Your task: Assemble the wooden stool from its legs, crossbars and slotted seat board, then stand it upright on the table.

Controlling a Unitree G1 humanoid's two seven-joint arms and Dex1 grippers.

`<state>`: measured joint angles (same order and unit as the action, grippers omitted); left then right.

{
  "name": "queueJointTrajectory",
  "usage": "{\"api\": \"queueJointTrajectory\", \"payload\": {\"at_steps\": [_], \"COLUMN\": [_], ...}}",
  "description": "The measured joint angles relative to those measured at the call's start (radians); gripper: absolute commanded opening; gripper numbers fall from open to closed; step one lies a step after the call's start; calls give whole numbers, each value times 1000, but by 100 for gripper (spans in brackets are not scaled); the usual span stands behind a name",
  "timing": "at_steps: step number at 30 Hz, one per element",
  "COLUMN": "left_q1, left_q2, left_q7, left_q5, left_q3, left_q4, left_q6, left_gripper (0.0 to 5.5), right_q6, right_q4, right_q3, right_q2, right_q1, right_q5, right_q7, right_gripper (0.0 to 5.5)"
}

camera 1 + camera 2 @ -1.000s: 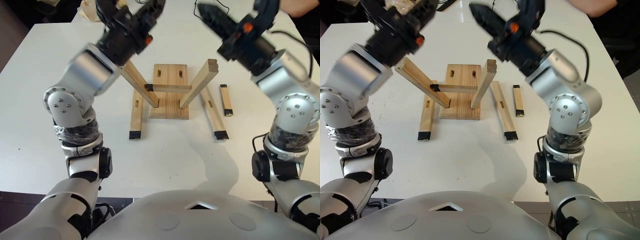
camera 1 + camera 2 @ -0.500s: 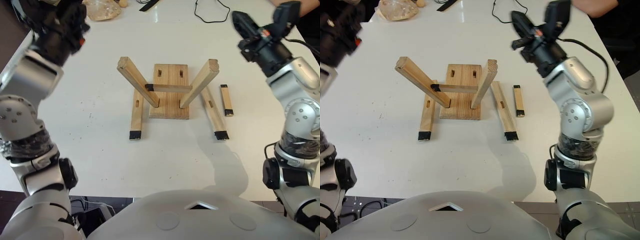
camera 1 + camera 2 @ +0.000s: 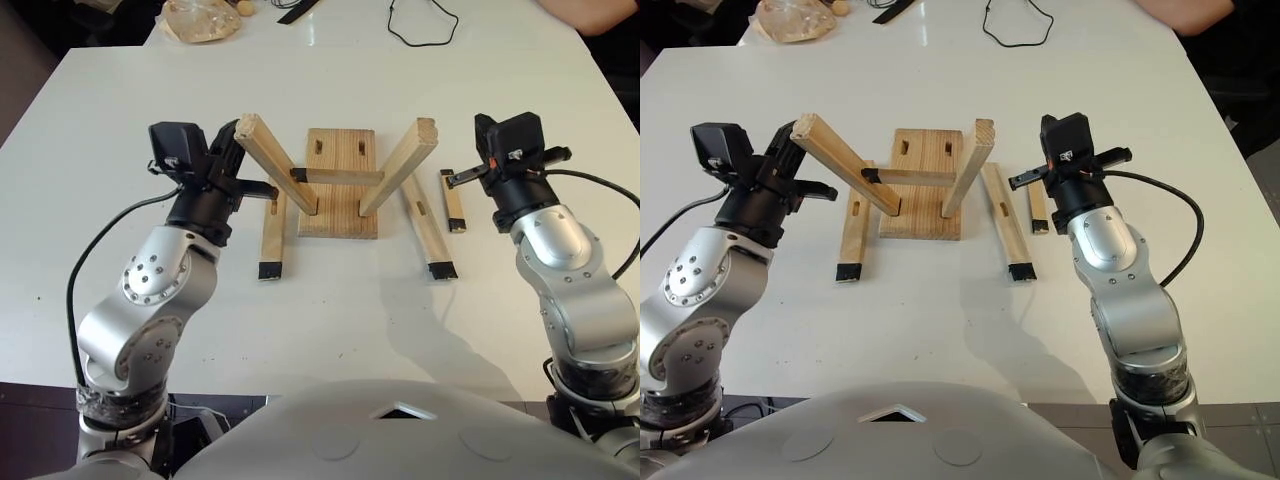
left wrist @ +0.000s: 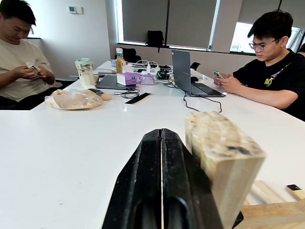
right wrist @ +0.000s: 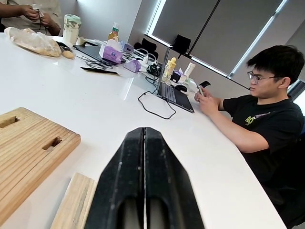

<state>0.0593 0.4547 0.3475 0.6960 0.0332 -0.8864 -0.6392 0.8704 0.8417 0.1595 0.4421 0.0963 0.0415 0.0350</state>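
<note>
Seat board (image 3: 338, 218): flat at the middle of the table (image 3: 120, 90); two open slots in its 12 o'clock half
Fitted legs: left fitted leg (image 3: 278, 165) and right fitted leg (image 3: 398, 168) rise slanted out of the board, splayed towards 10 and 2 o'clock; joining crossbar (image 3: 338, 176) spans between them
Loose parts: left loose leg (image 3: 272, 235) lies just beside the board's 9 o'clock edge; right loose leg (image 3: 426, 228) just off its 3 o'clock edge; short crossbar (image 3: 453, 200) next beyond that; all three run roughly 12 to 6
Left pincer (image 4: 162, 138): fingers pressed together, holding nothing; just beside the top end of the left fitted leg, at its 9 o'clock; touching or apart, I cannot tell
Right pincer (image 5: 144, 133): fingers pressed together, empty; short crossbar lies near, towards its 8 o'clock
Judgement: right arm is nearer the short crossbar and right loose leg, left arm nearer the left loose leg; a pincer must first open, then close across the narrow width, not along the 12-to-6 axis
</note>
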Motion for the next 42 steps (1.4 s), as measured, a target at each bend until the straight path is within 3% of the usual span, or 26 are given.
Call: {"api": "queueJointTrajectory", "payload": {"at_steps": [5,11,17,20,24,28,31,33,37,42], "left_q1": [-50,-52,14,48,94,50,-134,-413,-650,-570], "left_q2": [-63,-137,-171,-206,-309,-345,-243,-110,-50,-86], "left_q7": [14,15,-32,-50,-49,-53,-61,-57,-59,-65], "left_q5": [-126,-245,-251,-235,-56,273,470,668,895,918], "left_q3": [-127,-227,-195,-96,145,307,438,511,358,239], "left_q4": [-21,11,43,62,121,196,350,484,562,664], "left_q6": [-29,-48,-48,-41,-10,-7,-5,-3,-134,-195], "left_gripper": [0,0,0,0,0,0,0,0,0,0], "right_q6": [47,64,28,-10,-42,-24,37,120,160,54], "right_q4": [41,-22,-49,-65,-174,-299,-379,-403,-439,-465], "right_q3": [180,211,211,116,-184,-379,-464,-469,-362,-237], "right_q2": [-86,-60,-42,-60,-78,-81,-113,-145,-140,-129], "right_q1": [79,118,115,68,96,247,445,572,580,493], "right_q5": [-46,-134,-131,-79,40,269,508,717,763,666], "right_q7": [-4,-20,-109,-151,-199,-339,-424,-506,-535,-526], "right_gripper": [2,2,2,2,2,2,2,2,2,2]}}
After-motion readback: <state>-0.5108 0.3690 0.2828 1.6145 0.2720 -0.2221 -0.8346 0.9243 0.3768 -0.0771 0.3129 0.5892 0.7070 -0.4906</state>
